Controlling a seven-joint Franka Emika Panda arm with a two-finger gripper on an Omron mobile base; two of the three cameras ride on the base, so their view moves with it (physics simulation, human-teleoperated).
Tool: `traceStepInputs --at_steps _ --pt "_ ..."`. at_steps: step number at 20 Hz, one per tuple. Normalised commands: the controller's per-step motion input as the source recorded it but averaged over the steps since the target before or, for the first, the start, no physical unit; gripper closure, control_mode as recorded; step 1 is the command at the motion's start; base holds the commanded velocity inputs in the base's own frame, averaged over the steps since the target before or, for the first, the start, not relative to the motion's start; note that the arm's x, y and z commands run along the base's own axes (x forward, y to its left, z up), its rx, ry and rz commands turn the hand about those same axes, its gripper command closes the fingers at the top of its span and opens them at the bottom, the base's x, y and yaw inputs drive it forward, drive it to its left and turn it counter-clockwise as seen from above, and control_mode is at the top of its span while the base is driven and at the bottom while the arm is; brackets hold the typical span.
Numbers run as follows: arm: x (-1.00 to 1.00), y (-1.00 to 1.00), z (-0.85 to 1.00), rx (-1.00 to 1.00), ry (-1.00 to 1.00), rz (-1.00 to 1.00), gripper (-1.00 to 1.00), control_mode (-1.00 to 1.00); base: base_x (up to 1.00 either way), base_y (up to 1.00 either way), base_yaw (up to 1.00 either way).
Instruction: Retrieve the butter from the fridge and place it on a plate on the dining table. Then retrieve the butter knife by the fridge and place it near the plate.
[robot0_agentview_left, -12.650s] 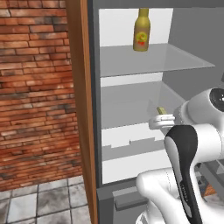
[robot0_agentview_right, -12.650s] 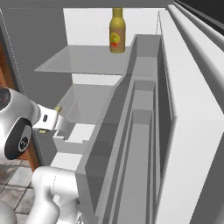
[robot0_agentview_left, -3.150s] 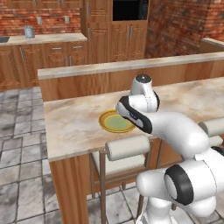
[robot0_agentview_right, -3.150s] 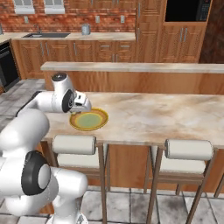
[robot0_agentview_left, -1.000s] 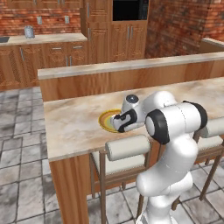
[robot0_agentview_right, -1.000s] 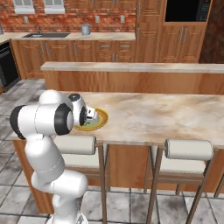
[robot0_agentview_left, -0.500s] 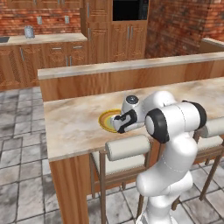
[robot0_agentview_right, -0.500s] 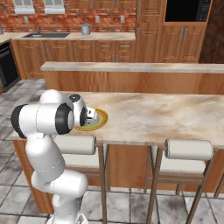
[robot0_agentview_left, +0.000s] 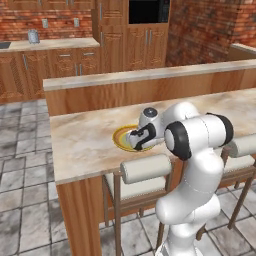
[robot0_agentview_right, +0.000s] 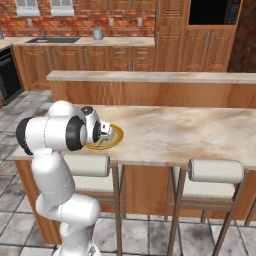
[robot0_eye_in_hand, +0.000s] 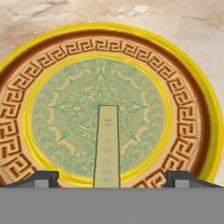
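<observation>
On the dining table, close to its near edge, my arm reaches low over the plate. From the left base camera I see the gripper pointing down at that plate, with the white wrist behind it and the big elbow joint to the right. From the right base camera the gripper sits over the plate too, in plain sight beside the arm's wrist.

Looking through the hand camera, the two dark finger tips stand far apart at the bottom corners, so I read the jaws as spread wide with nothing between their pads. Between them, though touching neither, lies the butter, a pale yellow stick running lengthwise from the bottom edge up to about the middle of the plate. It rests on the pale green centre with its near end crossing the patterned brown and yellow rim. In the base views I cannot make the stick out clearly under the hand.

Around the plate I see bare marbled stone. Two cushioned stools are tucked under the table's near side, one of them just below the plate. Beyond the table runs a raised wooden ledge, and behind that the wooden cabinets against a brick wall.
</observation>
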Motion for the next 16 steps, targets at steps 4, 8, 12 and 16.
traceStepInputs --at_steps 4,8,12,16 --pt "-0.08 -0.02 0.56 -0.08 0.02 -0.01 -1.0 -1.0 0.0 0.0 0.0" --pt "-0.46 -0.19 1.0 -0.03 0.09 -0.03 -1.0 -1.0 0.0 0.0 0.0" --pt "-0.58 -0.09 0.85 0.0 0.22 -0.05 -1.0 -1.0 0.0 0.0 0.0" --pt "-0.49 0.0 0.4 0.0 0.39 -0.1 -1.0 -1.0 0.0 0.0 0.0"
